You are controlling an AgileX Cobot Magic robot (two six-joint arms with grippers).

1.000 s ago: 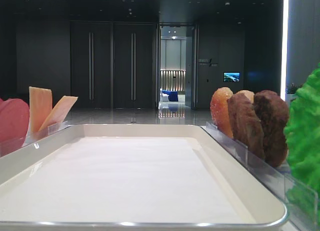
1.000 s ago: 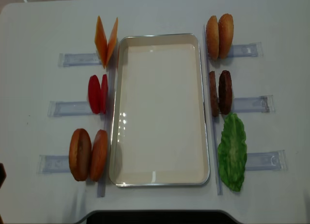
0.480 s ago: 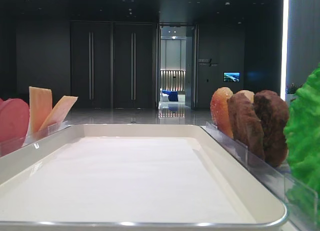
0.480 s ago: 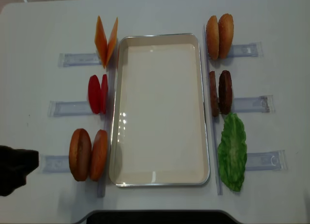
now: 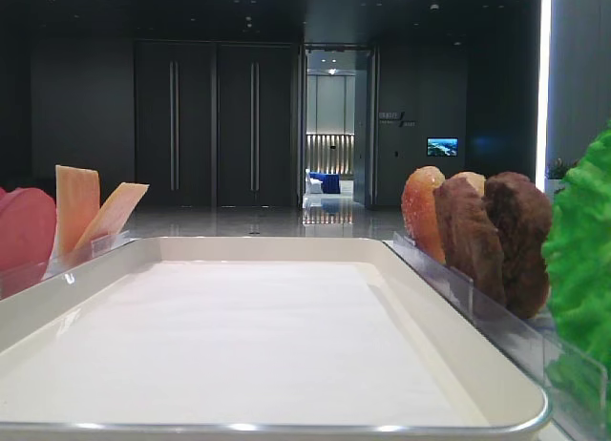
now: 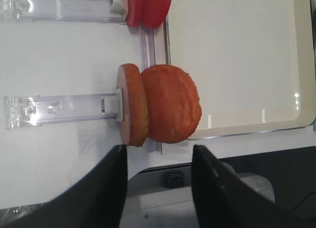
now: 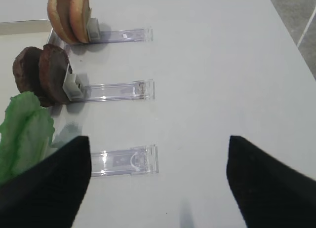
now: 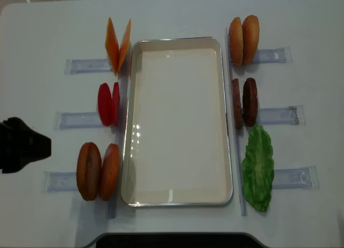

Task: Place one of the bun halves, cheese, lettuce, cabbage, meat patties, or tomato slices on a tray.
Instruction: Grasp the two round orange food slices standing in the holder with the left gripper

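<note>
While both hands [image 6: 158, 188] [image 7: 158, 183] gape unladen, one tray [image 8: 177, 197], four bun halves [image 8: 99, 171], two patties [image 8: 244, 102], two tomato slices [image 8: 108, 103], two cheese slices [image 8: 117, 45], one lettuce leaf [image 8: 258, 168].

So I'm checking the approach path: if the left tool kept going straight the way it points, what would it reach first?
Most likely the pair of round orange-brown bun halves standing on edge by the cream-white rectangular tray; they sit directly ahead of the open left tool, though depth is unclear.

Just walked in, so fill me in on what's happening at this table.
The tray holds nothing, and every ingredient stands in its rack beside it. The left gripper, open and holding nothing, sits beside the bun halves at the tray's near-left corner. The right gripper, open, hovers over bare table near the lettuce.
</note>
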